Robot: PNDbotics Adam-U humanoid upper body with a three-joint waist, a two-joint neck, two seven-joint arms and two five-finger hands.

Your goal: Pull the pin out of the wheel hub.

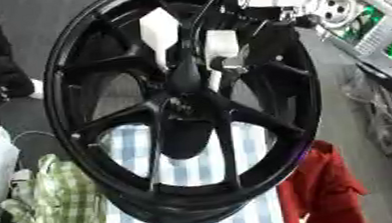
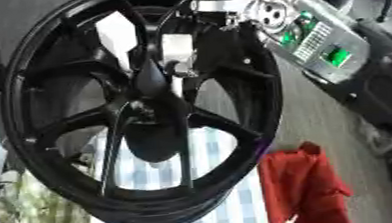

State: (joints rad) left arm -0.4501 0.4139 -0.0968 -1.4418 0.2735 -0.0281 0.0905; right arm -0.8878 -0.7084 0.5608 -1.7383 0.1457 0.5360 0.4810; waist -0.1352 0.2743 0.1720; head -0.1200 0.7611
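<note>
At the middle of both views a large black wheel [image 1: 181, 104] is seen lying nearly flat, filling most of the picture, with its spokes running out from the dark hub [image 1: 182, 79] to the rim. Above the spokes, close to the hub, white block-shaped pieces [image 1: 160, 31] can be made out, and the pin itself cannot be picked out with any certainty among them. From the upper right the robot's right arm [image 2: 316, 34] is brought in, silver at the joint with a grey panel and green parts on the forearm, and its dark hand [image 1: 260, 40] is placed over the wheel near the hub; whether its fingers are apart or closed on anything cannot be told. Under the wheel a blue and white checked cloth [image 1: 187, 174] is spread. A green checked cloth [image 1: 62, 199] is bunched at the lower left, and a red cloth [image 2: 302, 185] lies at the lower right.
</note>
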